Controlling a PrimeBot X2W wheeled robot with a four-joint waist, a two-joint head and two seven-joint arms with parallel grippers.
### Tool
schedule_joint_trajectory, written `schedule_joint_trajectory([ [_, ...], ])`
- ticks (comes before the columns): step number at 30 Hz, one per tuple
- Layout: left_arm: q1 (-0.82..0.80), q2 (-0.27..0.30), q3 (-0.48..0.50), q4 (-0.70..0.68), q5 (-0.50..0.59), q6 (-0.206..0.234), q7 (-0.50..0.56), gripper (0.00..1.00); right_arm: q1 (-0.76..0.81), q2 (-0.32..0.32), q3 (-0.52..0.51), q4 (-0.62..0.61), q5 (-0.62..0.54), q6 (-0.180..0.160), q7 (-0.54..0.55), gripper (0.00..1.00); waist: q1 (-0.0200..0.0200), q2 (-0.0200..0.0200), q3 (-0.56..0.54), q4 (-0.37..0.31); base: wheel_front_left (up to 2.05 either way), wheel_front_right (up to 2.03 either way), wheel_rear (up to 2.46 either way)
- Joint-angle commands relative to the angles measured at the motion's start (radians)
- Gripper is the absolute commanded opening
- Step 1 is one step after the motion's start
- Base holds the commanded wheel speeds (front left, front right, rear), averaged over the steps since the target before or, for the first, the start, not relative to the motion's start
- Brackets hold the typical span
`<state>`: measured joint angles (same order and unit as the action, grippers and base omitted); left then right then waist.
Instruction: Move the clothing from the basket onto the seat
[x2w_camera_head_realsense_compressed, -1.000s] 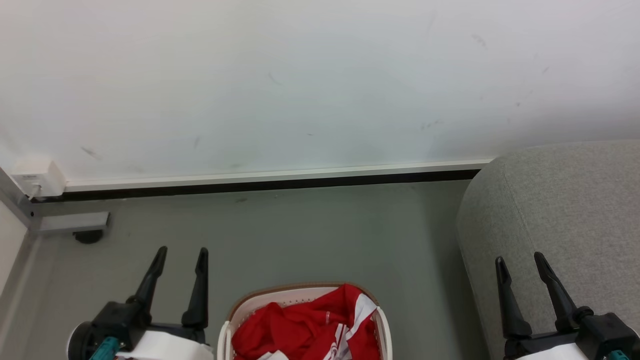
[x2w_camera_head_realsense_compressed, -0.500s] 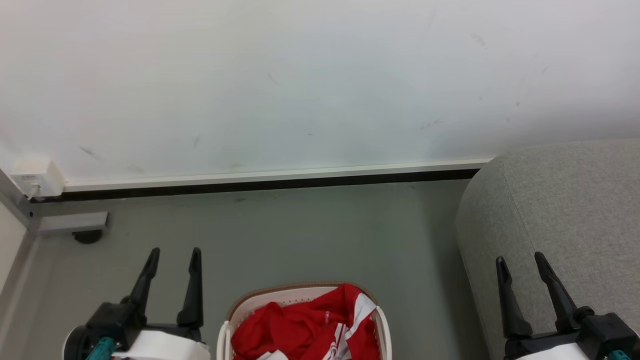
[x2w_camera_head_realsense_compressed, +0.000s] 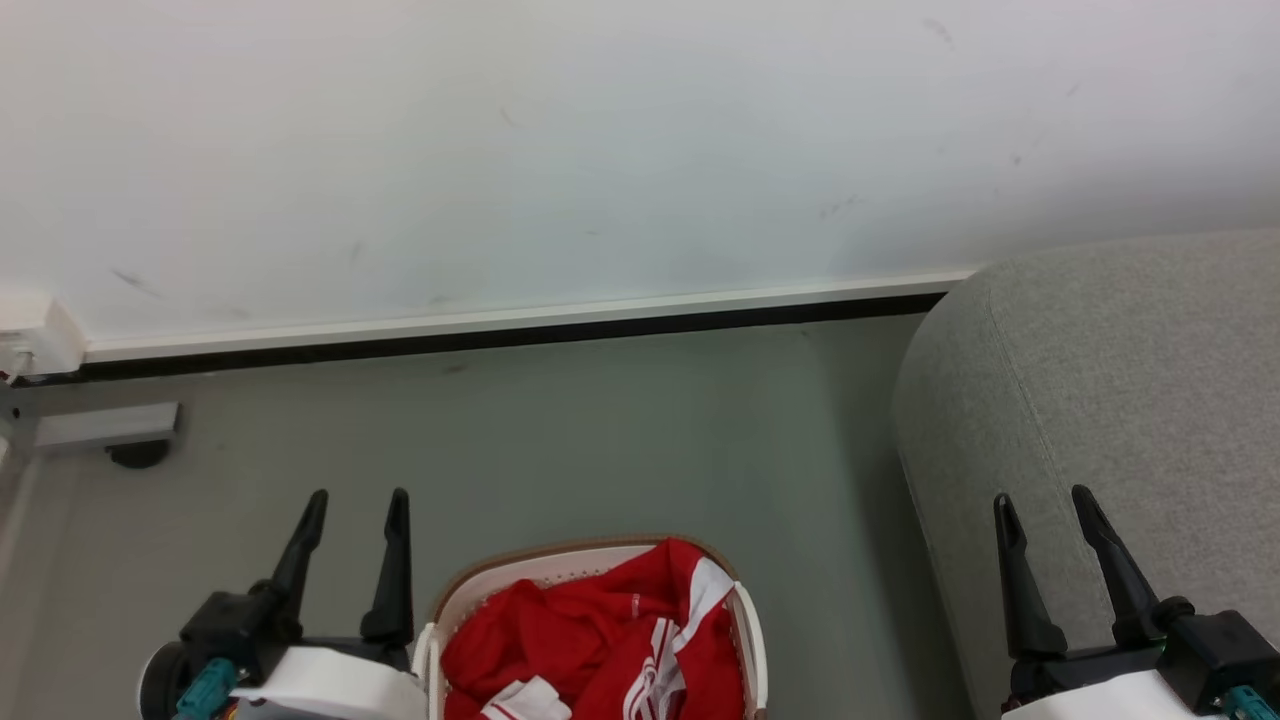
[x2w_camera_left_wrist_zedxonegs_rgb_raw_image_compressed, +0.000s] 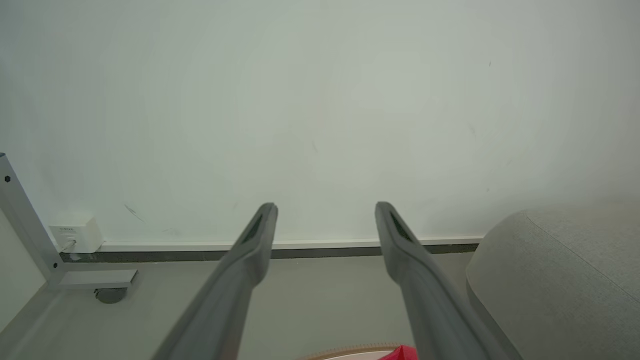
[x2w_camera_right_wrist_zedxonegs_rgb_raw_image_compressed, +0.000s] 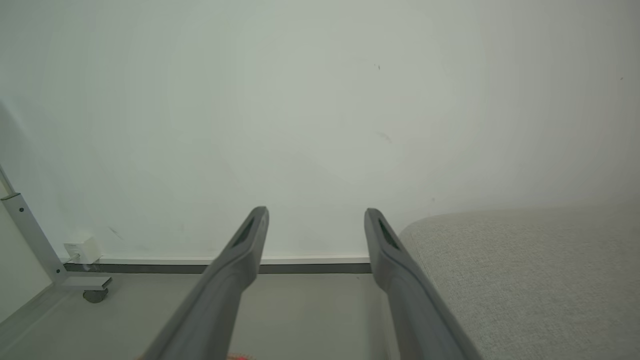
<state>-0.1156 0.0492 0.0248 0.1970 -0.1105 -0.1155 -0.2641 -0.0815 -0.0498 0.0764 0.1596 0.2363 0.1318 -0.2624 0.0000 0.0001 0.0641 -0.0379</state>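
A: Background surfaces?
B: White wall (x2w_camera_head_realsense_compressed: 600, 150), faintly scuffed; white skirting strip (x2w_camera_head_realsense_compressed: 520, 314) with a dark gap beneath; grey floor (x2w_camera_head_realsense_compressed: 600, 430).
A: Fixtures at the left edge?
B: White box (x2w_camera_left_wrist_zedxonegs_rgb_raw_image_compressed: 75, 232) on the wall, possibly a socket; grey metal bar (x2w_camera_head_realsense_compressed: 105, 425) above a dark caster (x2w_camera_head_realsense_compressed: 138, 455).

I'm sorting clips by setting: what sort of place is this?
Probably an indoor room, maybe a test lab: a grey upholstered seat by a scuffed white wall, a laundry basket of red clothing on the grey floor, a metal frame on a caster.
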Motion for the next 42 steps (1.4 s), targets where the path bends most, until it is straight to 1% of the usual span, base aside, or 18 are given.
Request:
schedule_joint_trajectory([
  [1,-0.022,0.002,-0.003,0.017,-0.006,-0.004,-0.001,1.0,-0.018,-0.001,-0.006,-0.008,0.004,-0.002,-0.004,1.0,0.0,-0.0001,0.029,-0.022,0.0,0.0,0.0],
  [8,-0.073,0.004,-0.015,0.088,0.01,-0.011,-0.001,1.0,-0.051,-0.001,-0.008,-0.022,0.011,-0.002,-0.003,1.0,0.0,-0.0001,0.103,-0.081,0.0,0.0,0.0],
  [15,-0.138,0.042,-0.039,0.218,0.01,-0.014,-0.001,1.0,-0.092,-0.001,-0.003,-0.036,0.027,-0.002,-0.003,1.0,0.0,-0.0001,0.184,-0.152,0.0,0.0,0.0],
  [23,-0.217,0.102,-0.084,0.424,-0.013,-0.014,-0.001,1.0,-0.125,-0.001,0.006,-0.062,0.042,-0.002,-0.003,1.0,0.0,-0.0001,0.266,-0.227,0.0,0.0,0.0],
  [28,-0.286,0.143,-0.133,0.576,-0.026,-0.014,-0.001,1.0,-0.144,-0.001,0.01,-0.083,0.05,-0.002,-0.003,1.0,0.0,-0.0001,0.328,-0.261,0.0,0.0,0.0],
  [35,-0.396,0.205,-0.231,0.793,-0.033,-0.014,0.007,1.0,-0.18,-0.001,0.016,-0.122,0.069,-0.002,-0.003,1.0,0.0,-0.0001,0.433,-0.311,0.0,0.0,0.0],
  [42,-0.512,0.276,-0.328,0.952,0.001,-0.014,0.057,1.0,-0.222,-0.001,0.002,-0.168,0.106,-0.002,-0.003,1.0,0.0,-0.0001,0.557,-0.359,0.0,0.0,0.0],
])
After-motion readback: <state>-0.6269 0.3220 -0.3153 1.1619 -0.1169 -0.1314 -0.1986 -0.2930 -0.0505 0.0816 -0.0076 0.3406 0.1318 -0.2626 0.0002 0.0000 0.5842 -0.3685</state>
